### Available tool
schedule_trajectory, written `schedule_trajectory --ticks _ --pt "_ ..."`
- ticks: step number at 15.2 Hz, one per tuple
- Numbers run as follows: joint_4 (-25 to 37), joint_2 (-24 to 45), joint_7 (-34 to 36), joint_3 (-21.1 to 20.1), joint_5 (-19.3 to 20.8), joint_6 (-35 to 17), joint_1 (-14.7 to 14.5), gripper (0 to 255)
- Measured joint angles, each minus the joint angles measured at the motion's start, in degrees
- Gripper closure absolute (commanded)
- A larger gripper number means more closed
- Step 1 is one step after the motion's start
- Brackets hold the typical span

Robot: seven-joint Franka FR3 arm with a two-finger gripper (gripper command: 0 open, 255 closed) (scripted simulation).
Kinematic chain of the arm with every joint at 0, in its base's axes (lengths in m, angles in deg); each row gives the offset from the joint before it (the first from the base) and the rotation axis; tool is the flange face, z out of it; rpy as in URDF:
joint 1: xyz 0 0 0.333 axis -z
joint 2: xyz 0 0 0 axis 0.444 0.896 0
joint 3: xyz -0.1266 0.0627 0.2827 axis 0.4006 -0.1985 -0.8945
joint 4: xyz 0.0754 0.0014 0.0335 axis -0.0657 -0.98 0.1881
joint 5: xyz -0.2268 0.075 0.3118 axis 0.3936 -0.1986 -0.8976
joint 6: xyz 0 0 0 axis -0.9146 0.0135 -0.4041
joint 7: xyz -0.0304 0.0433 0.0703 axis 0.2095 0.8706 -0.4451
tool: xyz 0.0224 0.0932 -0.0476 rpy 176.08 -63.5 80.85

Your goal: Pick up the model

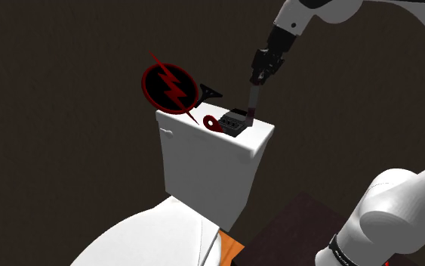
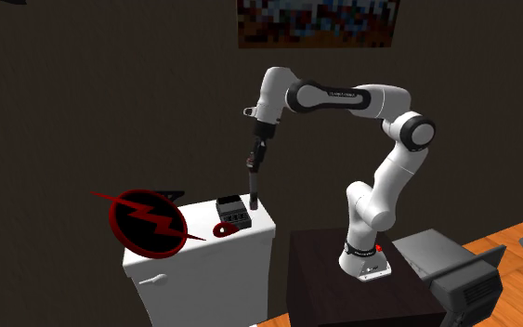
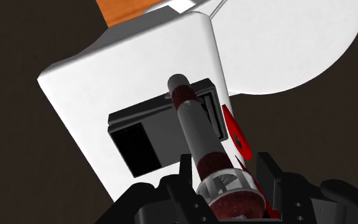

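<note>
The model point(image 3: 195, 130) is a slender cylinder, grey along its shaft with dark red near both ends, the upper end a wider rounded red cap with a pale ring beneath it. It hangs nearly upright, clasped near its top between the two black fingers of the gripper point(image 3: 225, 170). Its lower grey tip points down beside the right side of a black box point(image 3: 152, 130) on the white toilet tank lid point(image 1: 260, 134); whether tip and box touch cannot be told.
</note>
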State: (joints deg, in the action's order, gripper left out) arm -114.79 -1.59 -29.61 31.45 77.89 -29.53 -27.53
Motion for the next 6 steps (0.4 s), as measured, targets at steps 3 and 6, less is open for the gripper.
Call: schedule_trajectory --ticks 3,6 --pt "2.7 0.7 0.4 0.0 0.0 2.0 -0.1 255" --pt "5.7 1.5 0.9 0.0 0.0 4.1 -0.2 255"
